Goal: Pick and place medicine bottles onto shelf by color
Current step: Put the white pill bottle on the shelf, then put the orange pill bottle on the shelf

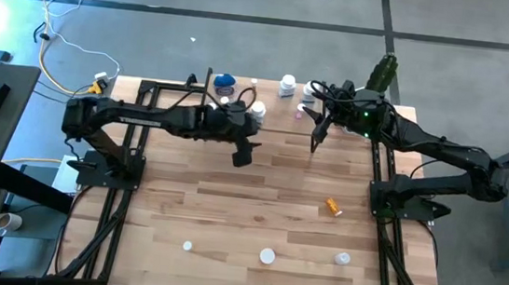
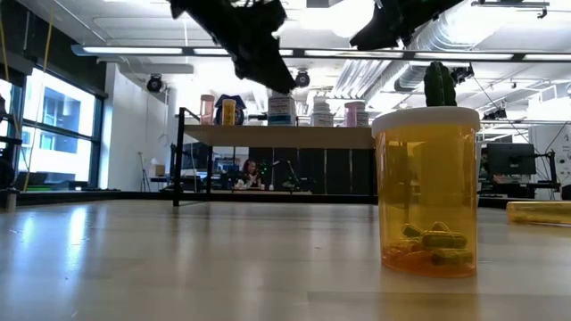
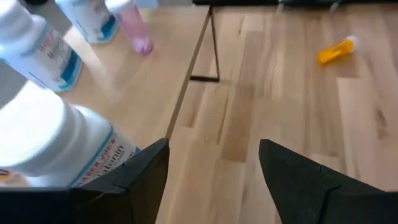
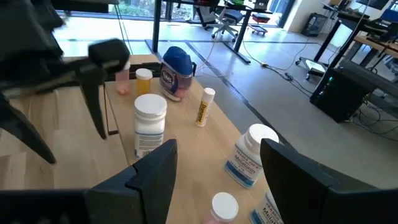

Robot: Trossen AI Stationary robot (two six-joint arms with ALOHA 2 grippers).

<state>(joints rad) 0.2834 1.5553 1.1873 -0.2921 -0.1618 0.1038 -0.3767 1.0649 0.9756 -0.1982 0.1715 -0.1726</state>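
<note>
The shelf [image 1: 277,105] stands along the table's far edge. On it are a blue-lidded jar [image 4: 176,71], white bottles [image 4: 149,121] [image 4: 252,155], a pinkish one [image 3: 134,28] and a standing orange vial [image 4: 204,106]. An orange bottle [image 1: 334,206] lies on the table at the right. Another orange bottle [image 2: 426,192] stands upright near the front edge. My left gripper [image 1: 242,153] hangs open just in front of the shelf's middle, a white bottle [image 3: 50,137] beside one finger. My right gripper [image 1: 317,128] is open above the shelf's right part, holding nothing.
Three white-lidded bottles [image 1: 187,246] [image 1: 267,255] [image 1: 343,258] stand along the table's near edge. A thin black shelf leg [image 3: 214,50] stands close to my left gripper. A green plant [image 1: 382,72] sits at the far right corner. The table's middle is bare wood.
</note>
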